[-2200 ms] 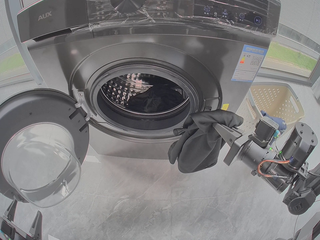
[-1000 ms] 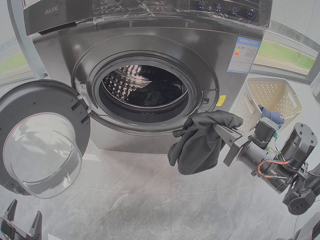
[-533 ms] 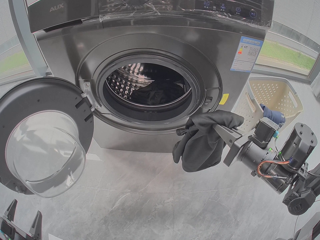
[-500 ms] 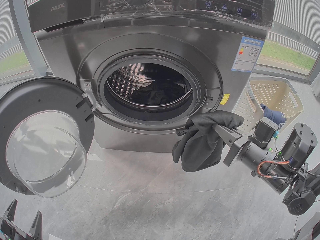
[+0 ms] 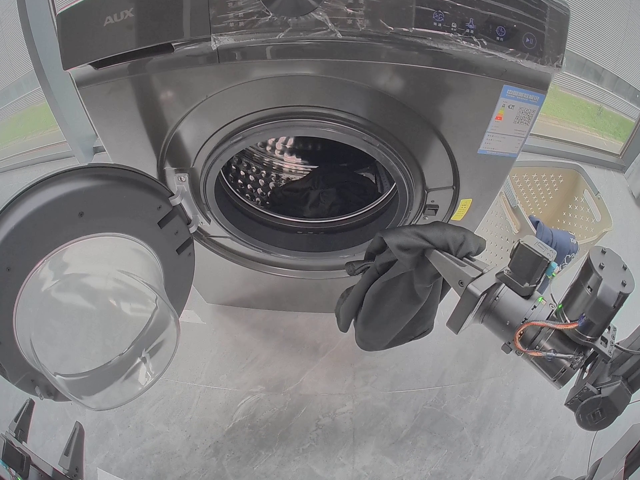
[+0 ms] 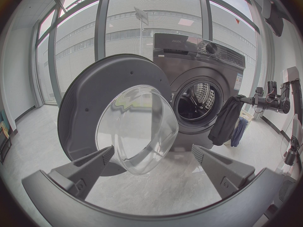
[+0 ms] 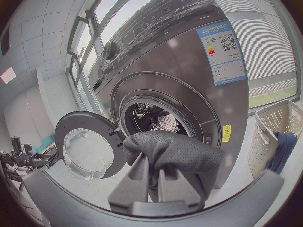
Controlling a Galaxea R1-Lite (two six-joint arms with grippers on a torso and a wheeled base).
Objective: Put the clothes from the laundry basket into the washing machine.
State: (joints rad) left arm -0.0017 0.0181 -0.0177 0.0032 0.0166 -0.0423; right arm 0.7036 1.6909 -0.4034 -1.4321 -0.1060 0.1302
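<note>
A: Where's the right arm?
B: Stretched forward from the robot's right, wrist angled inward; the right gripper point(image 5: 437, 256) is pinched tight on a dark garment point(image 5: 393, 288) (fingertips buried in cloth).
A: And the left gripper point(image 6: 151, 150)?
B: Low at the robot's left; fingers spread wide, holding nothing.

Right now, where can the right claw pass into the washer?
Free: upper half of the drum mouth, above the black clothes; bare floor between the open door and the garment in the right claw. Crowded: by the basket.
</note>
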